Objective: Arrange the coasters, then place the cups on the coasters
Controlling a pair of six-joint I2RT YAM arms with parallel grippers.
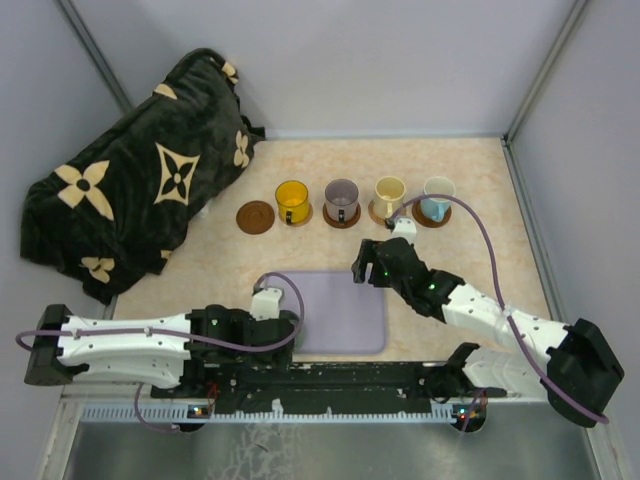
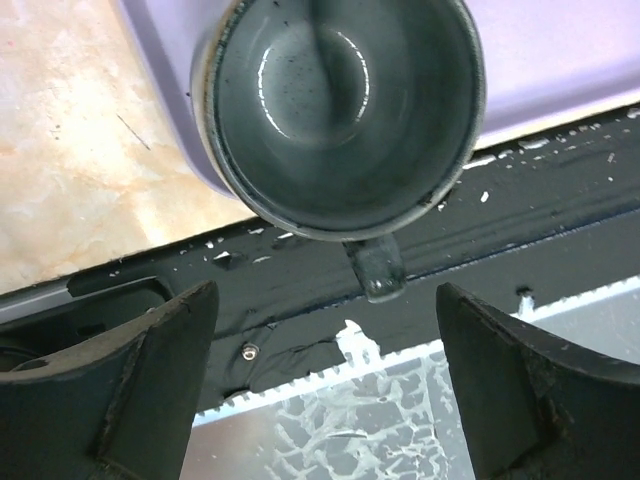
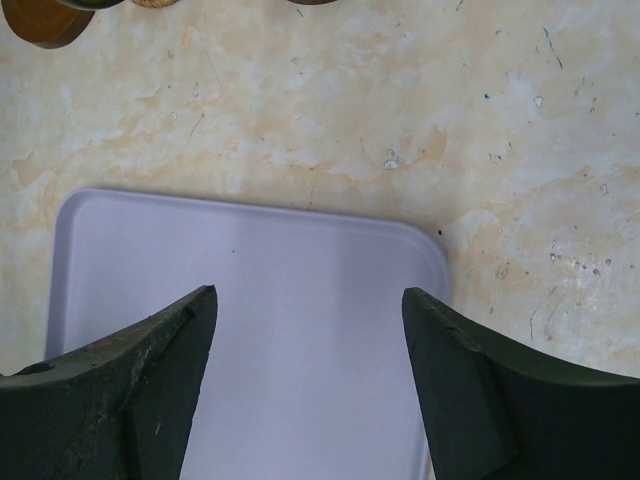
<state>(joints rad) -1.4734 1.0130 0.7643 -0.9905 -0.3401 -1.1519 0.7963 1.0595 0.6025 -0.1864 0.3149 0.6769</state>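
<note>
Five coasters lie in a row at the back. The leftmost dark brown coaster (image 1: 256,216) (image 3: 40,20) is bare. The yellow-orange cup (image 1: 292,200), mauve-grey cup (image 1: 342,200), cream-yellow cup (image 1: 388,196) and blue-and-white cup (image 1: 437,198) each stand on one of the others. The grey-green cup (image 2: 340,110) stands upright on the lavender tray's near corner, its handle (image 2: 375,268) pointing at my left gripper (image 2: 325,295) (image 1: 288,330). That gripper is open, just short of the cup, and the left wrist hides the cup from above. My right gripper (image 3: 308,300) (image 1: 365,262) hangs open and empty over the tray's far right part.
The lavender tray (image 1: 345,325) (image 3: 250,330) (image 2: 560,70) lies in the near middle of the table. A dark plush blanket with cream flowers (image 1: 130,200) is heaped at the back left. The black base rail (image 1: 330,380) runs along the near edge. Grey walls close in the sides.
</note>
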